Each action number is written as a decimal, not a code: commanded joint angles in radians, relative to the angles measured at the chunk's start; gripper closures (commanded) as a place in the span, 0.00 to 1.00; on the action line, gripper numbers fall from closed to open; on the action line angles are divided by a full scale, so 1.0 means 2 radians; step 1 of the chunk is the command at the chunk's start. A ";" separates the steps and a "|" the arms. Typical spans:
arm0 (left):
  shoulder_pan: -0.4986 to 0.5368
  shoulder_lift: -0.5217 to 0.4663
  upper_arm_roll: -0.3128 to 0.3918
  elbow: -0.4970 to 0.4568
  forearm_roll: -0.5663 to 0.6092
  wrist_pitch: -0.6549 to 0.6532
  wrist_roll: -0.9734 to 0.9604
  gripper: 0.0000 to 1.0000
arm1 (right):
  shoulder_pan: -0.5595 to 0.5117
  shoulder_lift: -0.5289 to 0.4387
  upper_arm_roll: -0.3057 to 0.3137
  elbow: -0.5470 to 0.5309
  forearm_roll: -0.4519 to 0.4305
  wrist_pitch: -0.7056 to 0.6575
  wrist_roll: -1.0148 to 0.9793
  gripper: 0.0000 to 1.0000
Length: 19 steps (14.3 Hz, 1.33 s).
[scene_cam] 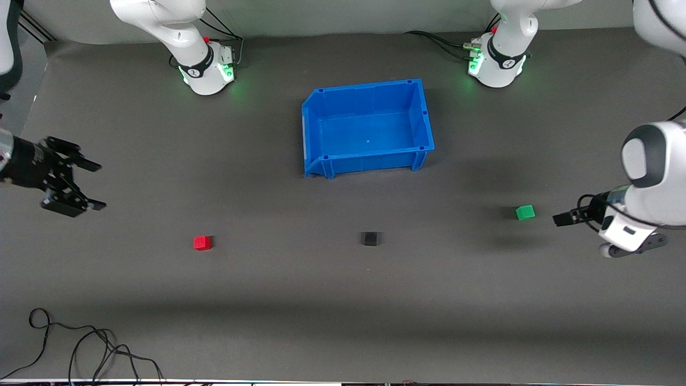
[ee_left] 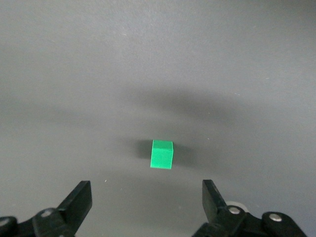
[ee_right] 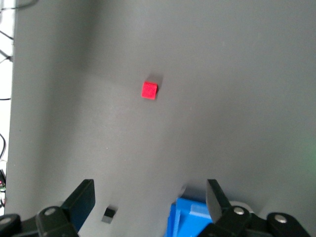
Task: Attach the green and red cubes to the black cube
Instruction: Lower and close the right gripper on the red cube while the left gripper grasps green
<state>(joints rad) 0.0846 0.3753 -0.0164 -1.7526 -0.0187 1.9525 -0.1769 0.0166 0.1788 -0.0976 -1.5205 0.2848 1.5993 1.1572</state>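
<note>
The black cube (scene_cam: 370, 238) sits on the grey mat, nearer the front camera than the blue bin. The red cube (scene_cam: 202, 243) lies toward the right arm's end and the green cube (scene_cam: 525, 212) toward the left arm's end. My left gripper (scene_cam: 561, 219) is open and empty, beside the green cube and apart from it. In the left wrist view the green cube (ee_left: 162, 154) lies just ahead of the open gripper (ee_left: 146, 200). My right gripper (scene_cam: 96, 185) is open and empty, over the mat at the right arm's end. The right wrist view (ee_right: 150, 200) shows the red cube (ee_right: 149, 90) and the black cube (ee_right: 109, 214).
An empty blue bin (scene_cam: 370, 155) stands mid-table between the two arm bases; its corner shows in the right wrist view (ee_right: 190, 219). Loose black cables (scene_cam: 80, 348) lie at the table's front edge toward the right arm's end.
</note>
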 commanded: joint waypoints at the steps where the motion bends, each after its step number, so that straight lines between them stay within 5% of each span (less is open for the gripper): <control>1: -0.006 0.003 0.000 -0.054 0.002 0.070 -0.010 0.02 | -0.006 0.058 -0.008 0.010 0.048 0.010 0.019 0.00; 4: -0.004 0.011 0.000 -0.102 0.000 0.108 -0.010 0.15 | -0.005 0.114 -0.008 -0.007 0.078 0.074 0.017 0.00; 9: -0.008 0.063 -0.001 -0.107 -0.001 0.134 -0.011 0.16 | -0.001 0.172 -0.008 -0.081 0.149 0.211 -0.027 0.00; 15: -0.009 0.075 -0.002 -0.096 0.001 0.135 -0.004 0.34 | -0.001 0.248 -0.008 -0.087 0.194 0.260 -0.102 0.00; 19: -0.014 0.093 -0.003 -0.085 0.002 0.153 -0.005 0.35 | -0.003 0.264 -0.008 -0.087 0.213 0.269 -0.115 0.02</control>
<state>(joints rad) 0.0746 0.5316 -0.0268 -1.9396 -0.0179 2.2327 -0.1819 0.0100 0.7029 -0.1101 -1.6961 0.6718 2.1206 0.9599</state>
